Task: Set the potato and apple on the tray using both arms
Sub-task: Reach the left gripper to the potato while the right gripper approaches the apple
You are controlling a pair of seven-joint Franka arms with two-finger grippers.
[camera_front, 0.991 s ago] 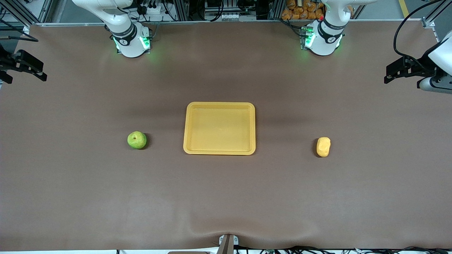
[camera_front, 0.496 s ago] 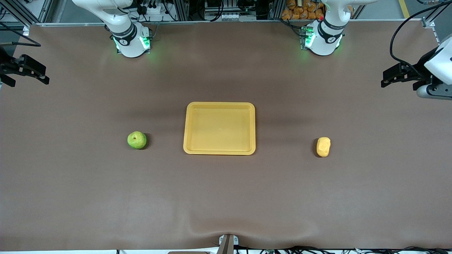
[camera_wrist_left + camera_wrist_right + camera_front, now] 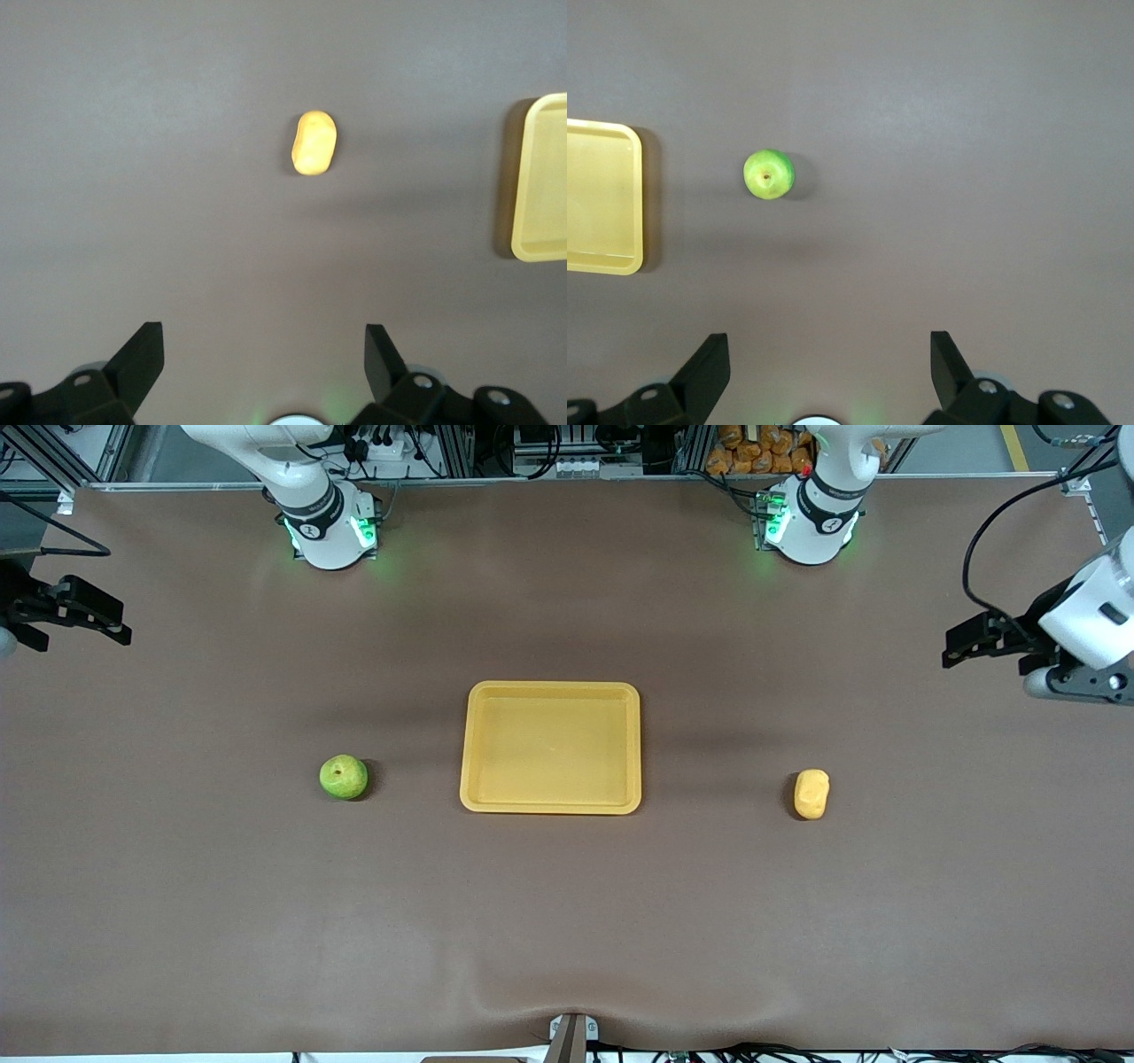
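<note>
Tray (image 3: pixel 550 747) mid-table. Apple (image 3: pixel 343 777) beside tray toward right arm's end, well apart from it. Potato (image 3: pixel 811 794) beside tray toward left arm's end, well apart, perhaps slightly nearer front camera than apple.

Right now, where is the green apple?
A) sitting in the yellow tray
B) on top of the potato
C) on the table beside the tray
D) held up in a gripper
C: the apple sits on the bare table beside the tray, toward the right arm's end, apart from its rim; the tray holds nothing, and the potato lies at the tray's left arm's end.
</note>
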